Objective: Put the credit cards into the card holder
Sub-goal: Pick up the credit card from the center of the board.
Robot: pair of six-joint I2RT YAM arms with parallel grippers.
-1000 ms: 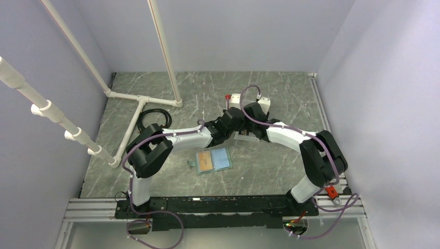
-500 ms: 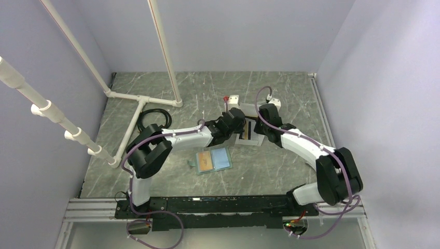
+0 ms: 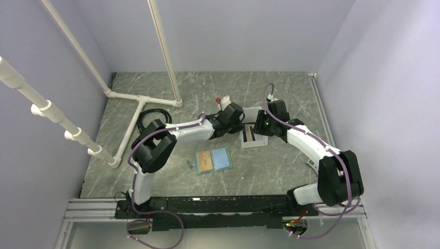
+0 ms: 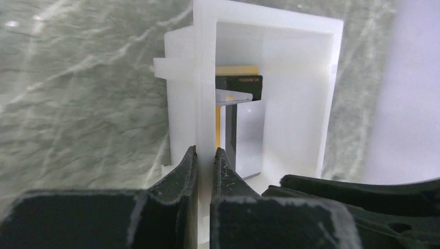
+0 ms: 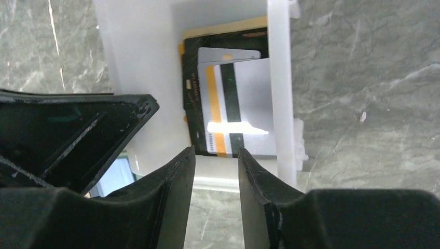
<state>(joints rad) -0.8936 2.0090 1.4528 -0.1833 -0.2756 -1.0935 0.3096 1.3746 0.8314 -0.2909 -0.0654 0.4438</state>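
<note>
1. Left gripper (image 4: 204,154) is pinching the white bin (image 4: 290,78) by its side wall.
2. Right gripper (image 5: 215,154) is hovering at the bin's open front, jaws parted, gripping nothing.
3. Credit cards (image 5: 236,111) are lying stacked inside the bin.
4. Card holder (image 3: 220,158) is lying open on the table (image 3: 270,171), orange card (image 3: 206,161) inside.

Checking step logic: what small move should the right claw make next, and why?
Probably ease the right claw forward and close on the pale striped plastic card: its jaws stand open by the card's near edge, while the left claw pinches the wall of the white plastic bin.
</note>
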